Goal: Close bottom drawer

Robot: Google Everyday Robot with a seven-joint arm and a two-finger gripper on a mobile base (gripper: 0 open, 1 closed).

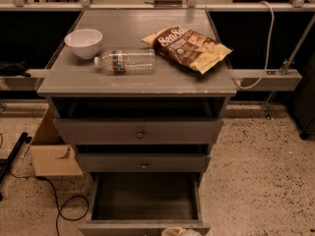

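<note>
**Bottom drawer stands pulled out, end effector at its front edge**

The bottom drawer (pixel 145 196) of the grey cabinet is drawn well out toward me, its grey floor and side walls open to view, its front panel cut off by the lower edge of the view; just above it sit the middle drawer (pixel 142 162) and the top drawer (pixel 139 131), each with a small round knob at the centre, and a dark gap shows over the top drawer's front. The end effector (pixel 178 231) barely peeks in as a pale shape at the very bottom, right at the front rim of the bottom drawer; whether it is open or closed, or has hold of anything, I cannot tell. On the cabinet's surface (pixel 138 82) a white bowl (pixel 83 42) stands at the left; a clear plastic bottle (pixel 125 61) lies on its side beside it; a brown and yellow snack bag (pixel 187 48) lies flat to the right. On the speckled floor, left of the cabinet, a cardboard box (pixel 51 154) rests; a black cable (pixel 61 213) loops near it.
</note>
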